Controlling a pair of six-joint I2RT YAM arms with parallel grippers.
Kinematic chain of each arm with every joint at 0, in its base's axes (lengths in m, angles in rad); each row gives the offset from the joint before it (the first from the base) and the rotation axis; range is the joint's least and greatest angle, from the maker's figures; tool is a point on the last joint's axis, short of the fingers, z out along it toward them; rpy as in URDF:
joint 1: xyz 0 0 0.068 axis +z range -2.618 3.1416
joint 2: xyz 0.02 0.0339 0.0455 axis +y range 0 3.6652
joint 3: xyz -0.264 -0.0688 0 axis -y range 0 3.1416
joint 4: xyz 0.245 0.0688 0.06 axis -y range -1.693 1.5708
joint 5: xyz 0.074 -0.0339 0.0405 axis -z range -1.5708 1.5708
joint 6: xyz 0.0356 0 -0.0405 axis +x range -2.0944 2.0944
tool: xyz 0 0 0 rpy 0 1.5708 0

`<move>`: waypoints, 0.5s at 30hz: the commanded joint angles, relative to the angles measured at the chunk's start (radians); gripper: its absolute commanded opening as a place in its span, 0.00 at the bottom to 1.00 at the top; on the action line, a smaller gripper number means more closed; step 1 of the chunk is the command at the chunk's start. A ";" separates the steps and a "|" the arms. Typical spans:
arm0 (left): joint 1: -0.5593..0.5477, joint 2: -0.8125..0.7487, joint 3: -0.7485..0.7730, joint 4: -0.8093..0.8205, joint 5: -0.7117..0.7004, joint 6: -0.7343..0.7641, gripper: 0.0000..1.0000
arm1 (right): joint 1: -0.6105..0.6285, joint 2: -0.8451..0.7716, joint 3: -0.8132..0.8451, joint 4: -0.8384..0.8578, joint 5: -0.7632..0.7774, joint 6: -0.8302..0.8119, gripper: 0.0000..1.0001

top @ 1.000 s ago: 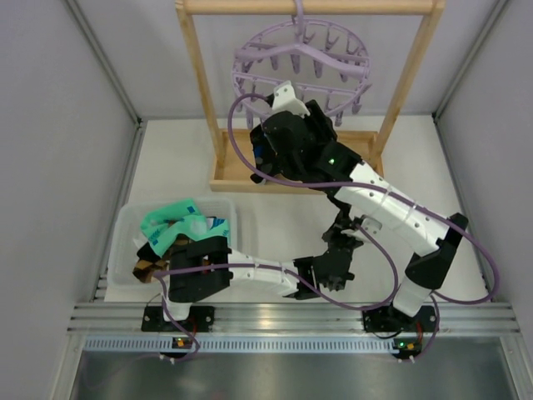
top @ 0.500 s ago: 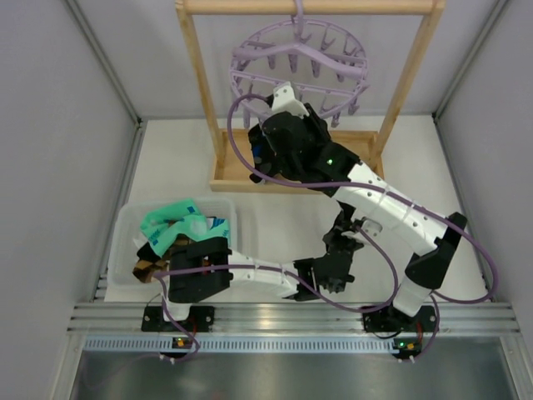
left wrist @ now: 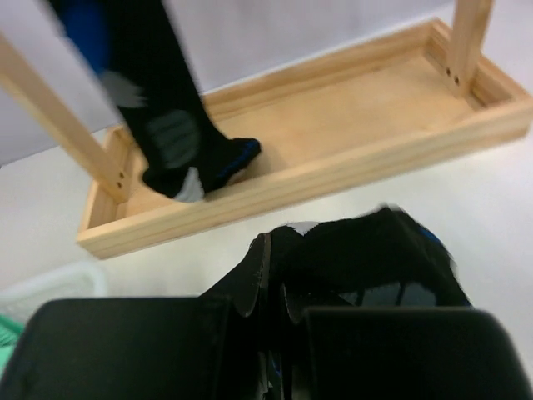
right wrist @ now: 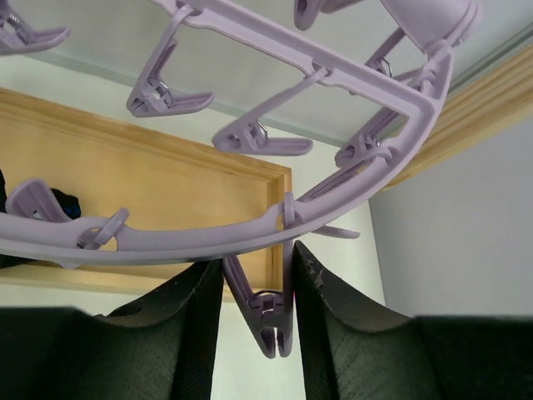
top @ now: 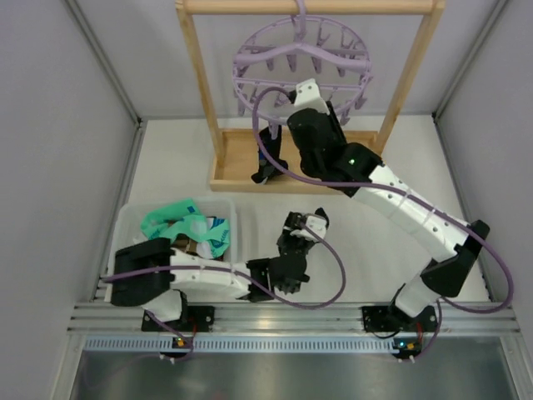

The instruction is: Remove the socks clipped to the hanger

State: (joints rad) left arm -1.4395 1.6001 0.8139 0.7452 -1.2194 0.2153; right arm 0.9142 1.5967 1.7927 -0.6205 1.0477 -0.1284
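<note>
Hanger (top: 301, 58) hangs from the rack's (top: 200, 92) top bar, far centre. I see one black sock (top: 268, 158) clipped at its left side, toe down at the rack's base tray. My right jaws stand parted, straddling a clip (right wrist: 268, 321); whether they press it I cannot tell. My left jaws are closed on a second sock (left wrist: 375, 258), black, over the counter (top: 183, 158), near centre. Green socks (top: 171, 221) lie in the bin (top: 125, 221), near left.

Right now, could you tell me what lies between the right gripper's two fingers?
An empty lilac clip, dangling from the hanger ring, hangs between the fingers of the right gripper; the right wrist view shows it. Contact is unclear.
</note>
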 commanded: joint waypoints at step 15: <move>0.131 -0.661 -0.039 -0.322 -0.364 0.068 0.00 | -0.219 -0.320 -0.233 0.045 -0.457 0.200 0.81</move>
State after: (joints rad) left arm -1.3518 1.0050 0.7773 0.4404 -1.4570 0.2138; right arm 0.7055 1.3247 1.5810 -0.5972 0.6807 0.0166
